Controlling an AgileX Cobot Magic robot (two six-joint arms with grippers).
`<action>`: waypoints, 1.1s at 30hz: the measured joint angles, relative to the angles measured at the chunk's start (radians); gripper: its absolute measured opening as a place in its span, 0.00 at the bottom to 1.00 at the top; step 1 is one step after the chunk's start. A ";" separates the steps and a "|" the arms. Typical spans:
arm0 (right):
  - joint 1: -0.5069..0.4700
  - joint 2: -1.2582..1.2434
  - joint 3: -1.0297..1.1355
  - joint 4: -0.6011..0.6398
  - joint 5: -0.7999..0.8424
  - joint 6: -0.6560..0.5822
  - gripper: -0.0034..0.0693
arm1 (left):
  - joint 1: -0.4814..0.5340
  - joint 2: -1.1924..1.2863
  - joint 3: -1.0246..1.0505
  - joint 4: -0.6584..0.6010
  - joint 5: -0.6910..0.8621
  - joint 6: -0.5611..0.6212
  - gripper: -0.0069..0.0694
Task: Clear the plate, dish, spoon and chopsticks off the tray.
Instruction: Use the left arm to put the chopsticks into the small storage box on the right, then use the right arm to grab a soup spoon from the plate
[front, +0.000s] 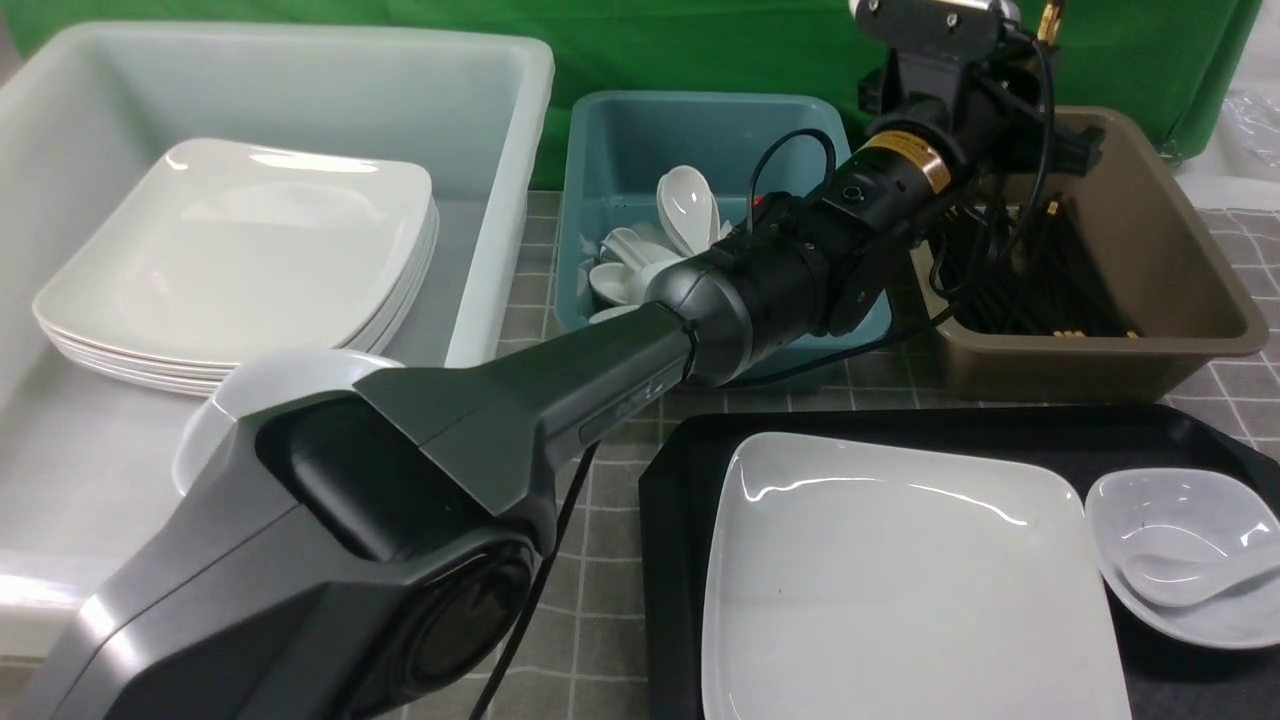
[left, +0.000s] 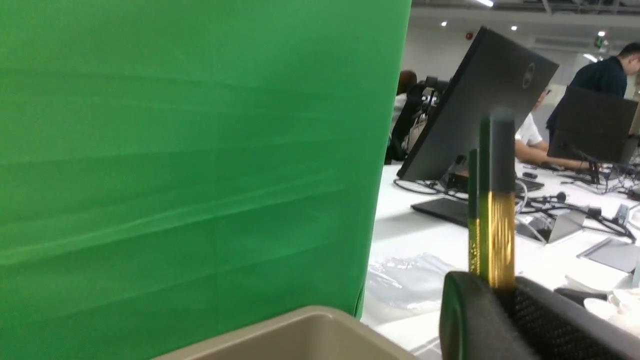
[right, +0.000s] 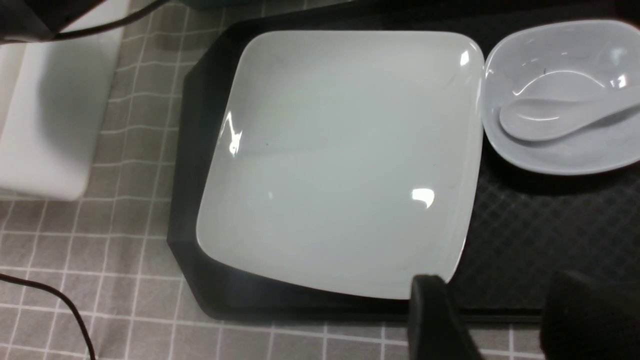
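Left gripper (left: 495, 295) grasps the chopsticks (left: 495, 200): the pair stands upright between my pads, pinched at the gold bands, thick ends up. My left arm (front: 560, 390) reaches forward and across to the right, its wrist above the brown tub (front: 1180, 290), which holds a heap of black sticks (front: 1040, 290). Right gripper (right: 505, 320) is released, its 2 fingers (right: 430, 320) apart with nothing between them, hanging above the tray's near rim by a corner of the plate. Tray (front: 680, 520) sits on the checked cloth, near right. Plate (front: 900, 580) lies flat on the tray's left part. Dish (front: 1170, 510) sits just beside it on the right, also on the tray. Spoon (front: 1180, 580) lies in the dish, handle pointing right. Teal tub (front: 620, 150) at centre back holds white spoons (front: 685, 200). White tub (front: 300, 80) on the left holds a stack of square plates (front: 250, 250).
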 joint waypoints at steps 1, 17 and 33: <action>0.000 0.000 0.000 0.000 0.000 0.000 0.51 | 0.000 0.000 0.000 0.000 0.006 0.000 0.23; 0.000 0.000 0.000 0.000 0.000 0.000 0.51 | 0.000 -0.059 0.000 0.004 0.372 0.000 0.57; 0.000 0.460 0.000 -0.380 -0.013 -0.001 0.09 | 0.000 -0.507 -0.008 0.058 1.450 0.230 0.10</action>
